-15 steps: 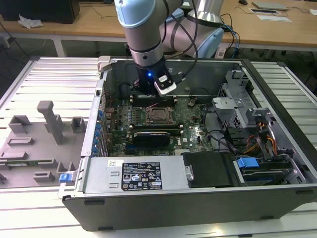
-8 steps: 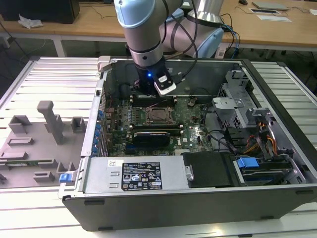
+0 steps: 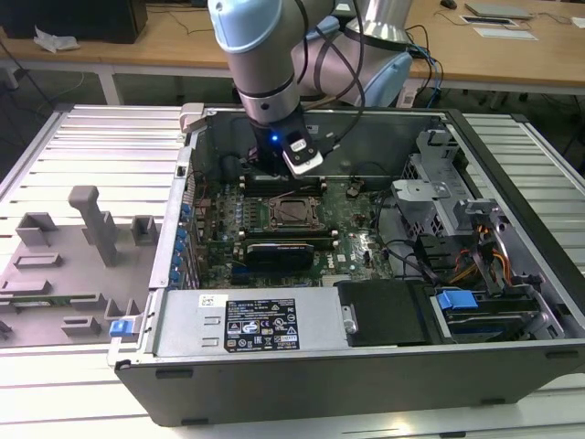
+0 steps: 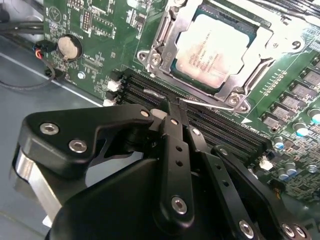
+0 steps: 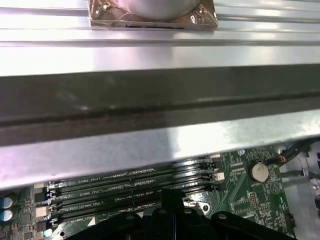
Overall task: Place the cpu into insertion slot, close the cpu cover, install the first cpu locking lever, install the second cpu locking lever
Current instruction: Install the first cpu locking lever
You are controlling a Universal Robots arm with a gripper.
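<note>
One by one, as inspected. Found the cpu (image 4: 212,50) seated flat in the insertion slot (image 4: 150,56), pale metal top facing up, on the green motherboard (image 4: 90,30) inside an open computer case (image 3: 302,389). Found the cpu cover (image 4: 167,32) lying closed over the chip, silver frame around the pale top, that top visible through the square window. Noted one thin silvery locking lever (image 4: 207,103) lying low along the socket edge nearest the black memory slots (image 4: 225,127); cannot tell whether latched, nor whether first or second. Located the hand (image 4: 172,106) right at that lever, over the memory slots, clenched, black fingertips (image 4: 175,120) pressed together with no gap; cannot tell whether touching the wire or pinching any of it. In the exterior view, placed the arm (image 3: 265,55) reaching down into the case from the far side, wrist just behind the socket. Recorded a coin cell (image 4: 68,46) (image 5: 258,171) on the board, well apart from the socket, in both wrist views. Recorded the case resting on a slatted metal bench (image 3: 82,137), a labelled silver power supply (image 3: 265,325) along the near wall, and a grey moulded fixture (image 3: 87,229) on the bench at the exterior view's left, just beside the case.
</note>
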